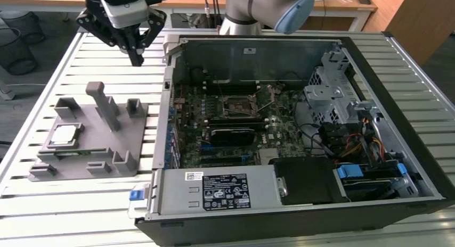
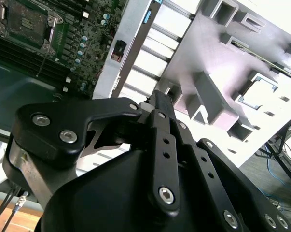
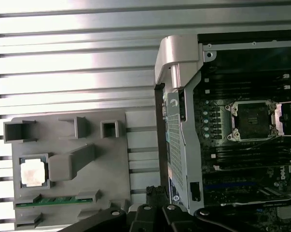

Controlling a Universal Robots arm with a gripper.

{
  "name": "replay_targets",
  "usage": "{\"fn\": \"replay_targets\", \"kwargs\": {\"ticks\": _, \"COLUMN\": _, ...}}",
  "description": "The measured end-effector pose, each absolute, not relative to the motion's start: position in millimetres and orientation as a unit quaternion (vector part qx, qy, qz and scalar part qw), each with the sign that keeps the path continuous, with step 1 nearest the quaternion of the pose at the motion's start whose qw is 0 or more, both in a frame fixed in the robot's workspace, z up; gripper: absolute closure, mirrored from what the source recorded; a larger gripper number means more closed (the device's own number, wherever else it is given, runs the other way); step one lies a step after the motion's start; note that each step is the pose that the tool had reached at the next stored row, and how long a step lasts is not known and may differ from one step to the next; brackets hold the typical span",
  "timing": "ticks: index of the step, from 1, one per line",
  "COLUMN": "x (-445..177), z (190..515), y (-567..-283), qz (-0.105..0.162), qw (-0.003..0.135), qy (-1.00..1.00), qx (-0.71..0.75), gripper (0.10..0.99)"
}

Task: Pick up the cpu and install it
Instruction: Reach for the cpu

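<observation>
The cpu [image 1: 65, 134], a small square chip with a shiny silver top, lies flat in a pocket of the grey fixture tray [image 1: 106, 151] at the exterior view's left. The first wrist view has the cpu [image 3: 33, 172] in the same pocket. My gripper [image 1: 136, 56] hangs above the slatted table behind the tray, well apart from the chip, its fingers shut together on nothing. The black motherboard socket [image 1: 240, 105] sits with its metal frame inside the opened computer case. In the first wrist view the socket [image 3: 253, 121] lies open, and the gripper [image 3: 157, 192] is over the gap between tray and case.
The case wall [image 1: 165, 92] rises between tray and motherboard. Upright posts [image 1: 106, 106] stand on the tray beside the chip. A green memory stick [image 3: 56, 199] lies in a tray slot. A drive cage [image 1: 331, 92] and cables [image 1: 355, 146] crowd the case's far side.
</observation>
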State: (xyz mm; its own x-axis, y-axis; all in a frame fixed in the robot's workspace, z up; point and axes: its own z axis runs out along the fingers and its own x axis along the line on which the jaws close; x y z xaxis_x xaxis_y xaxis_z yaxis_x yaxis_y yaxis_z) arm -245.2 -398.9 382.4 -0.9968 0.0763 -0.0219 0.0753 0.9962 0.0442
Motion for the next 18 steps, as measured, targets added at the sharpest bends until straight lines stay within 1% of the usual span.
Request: {"fn": "replay_targets", "kwargs": {"ticks": 18, "x": -262, "z": 381, "y": -399, "qz": 0.022, "qw": 0.011, "qy": 0.999, "qx": 0.038, "gripper": 0.98}}
